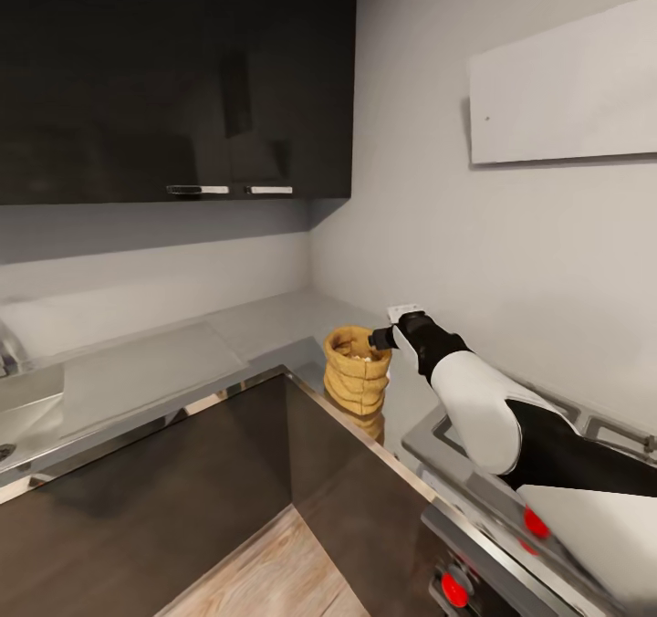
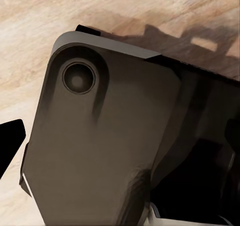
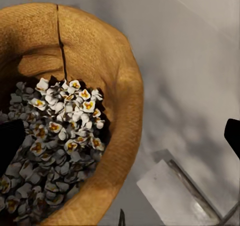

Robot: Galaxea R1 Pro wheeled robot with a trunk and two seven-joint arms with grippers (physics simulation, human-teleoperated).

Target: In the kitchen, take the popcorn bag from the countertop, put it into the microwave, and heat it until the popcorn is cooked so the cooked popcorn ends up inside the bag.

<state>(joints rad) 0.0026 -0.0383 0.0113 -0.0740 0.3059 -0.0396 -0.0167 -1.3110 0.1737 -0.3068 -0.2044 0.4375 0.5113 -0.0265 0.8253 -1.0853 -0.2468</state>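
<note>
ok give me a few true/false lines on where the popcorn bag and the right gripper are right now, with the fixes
1. The popcorn bag stands upright on the grey countertop. True.
2. The bag is closed at the top. False: its mouth is open, and the right wrist view shows popcorn inside.
3. The right gripper is at the bag's rim. True.
4. The bag sits in the sink. False: it stands in the counter's corner, next to the hob.
5. The right gripper has lifted the bag clear of the counter. False: the bag's base rests on the countertop.
</note>
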